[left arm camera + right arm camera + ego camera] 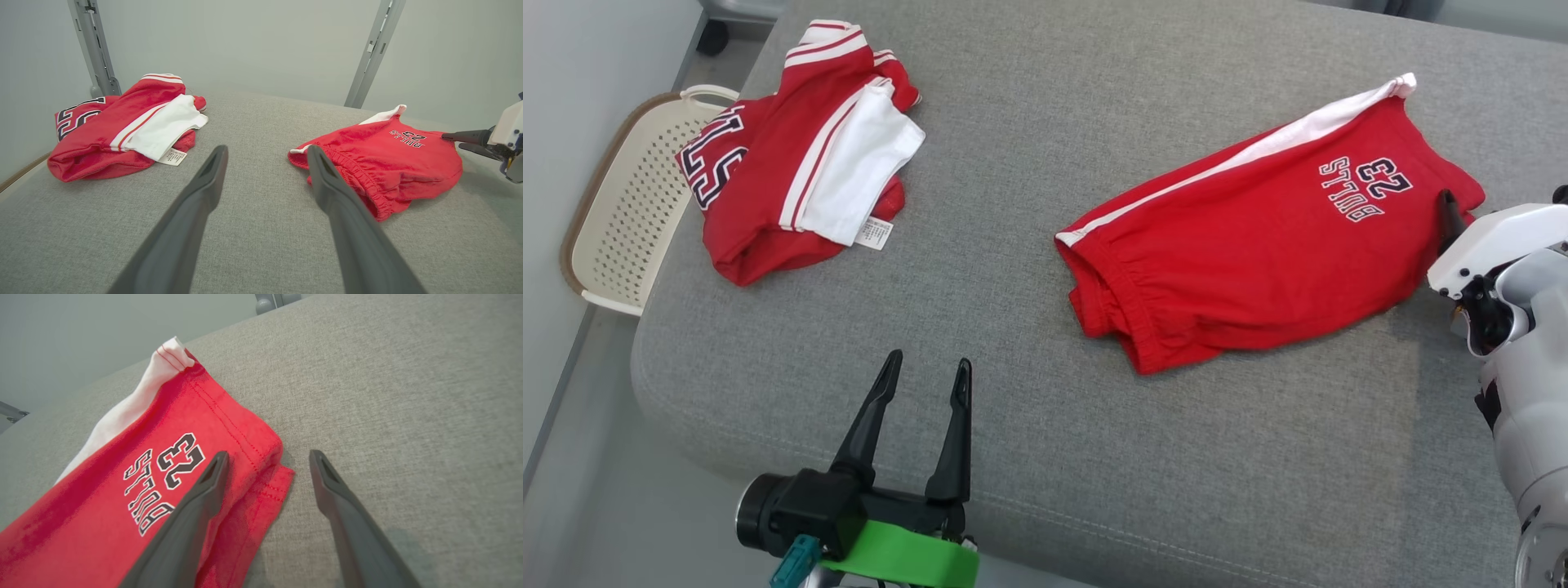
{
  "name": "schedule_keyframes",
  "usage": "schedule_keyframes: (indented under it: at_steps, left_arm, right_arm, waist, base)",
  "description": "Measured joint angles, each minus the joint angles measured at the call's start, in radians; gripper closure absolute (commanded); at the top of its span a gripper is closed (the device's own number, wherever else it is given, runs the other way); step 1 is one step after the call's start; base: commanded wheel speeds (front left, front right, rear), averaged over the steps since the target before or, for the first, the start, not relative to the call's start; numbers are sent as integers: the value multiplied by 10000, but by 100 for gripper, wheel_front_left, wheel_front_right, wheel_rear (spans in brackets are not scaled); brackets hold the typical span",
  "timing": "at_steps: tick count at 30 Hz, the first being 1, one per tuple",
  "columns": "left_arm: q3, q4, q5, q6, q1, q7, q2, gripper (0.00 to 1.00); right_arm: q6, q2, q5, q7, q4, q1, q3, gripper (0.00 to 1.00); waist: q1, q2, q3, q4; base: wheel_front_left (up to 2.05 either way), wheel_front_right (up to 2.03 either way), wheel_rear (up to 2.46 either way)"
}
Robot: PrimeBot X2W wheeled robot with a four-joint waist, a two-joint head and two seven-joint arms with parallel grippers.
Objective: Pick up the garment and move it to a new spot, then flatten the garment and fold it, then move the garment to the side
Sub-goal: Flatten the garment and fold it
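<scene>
Found red shorts (1258,245) at 3 o'clock on grey cushion (1029,122) | Held right end effector (267,457) spread wide, empty, astride hem (282,477), likely to pinch | Parked left end effector (929,359) likewise spread, empty, 7 o'clock

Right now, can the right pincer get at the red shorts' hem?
Probably yes: the right pincer stands open, straddling the red shorts' hem corner on the grey cushion, with nothing in between.

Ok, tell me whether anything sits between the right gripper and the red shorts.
Nothing visible does. The right gripper is open at the hem corner of the red shorts, one finger over the fabric, the other over bare grey cushion. The red jersey lies well off toward the robot's left.
</scene>
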Motion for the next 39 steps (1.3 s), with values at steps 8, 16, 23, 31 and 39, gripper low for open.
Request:
schedule_keyframes:
  at_steps: [8,16,23,31,39]
  left_arm:
    - [92,153,128,-173,-65,0,-165,0]
    - [207,435,127,-253,-58,0,-263,0]
    - [251,637,127,-318,37,0,-299,0]
    - [322,863,127,-326,271,0,-276,0]
    - [341,1060,127,-267,530,71,-140,0]
  right_arm:
    - [10,-232,-1007,188,765,-323,-290,71]
    - [12,-77,-1613,71,1053,-203,-811,100]
    - [12,314,-1561,-278,1170,343,-1745,100]
    - [12,1035,-1327,-976,1120,1140,-2326,100]
    - [12,1461,-1156,-1262,867,2027,-2522,100]
  waist:
    - [0,0,307,290]
    - [0,0,6,216]
    - [0,0,-502,-26]
    - [0,0,-1046,-503]
    - [0,0,-1602,-1020]
  base:
    - [0,0,0]
    - [0,0,0]
    - [0,0,0]
    - [0,0,0]
    - [0,0,0]
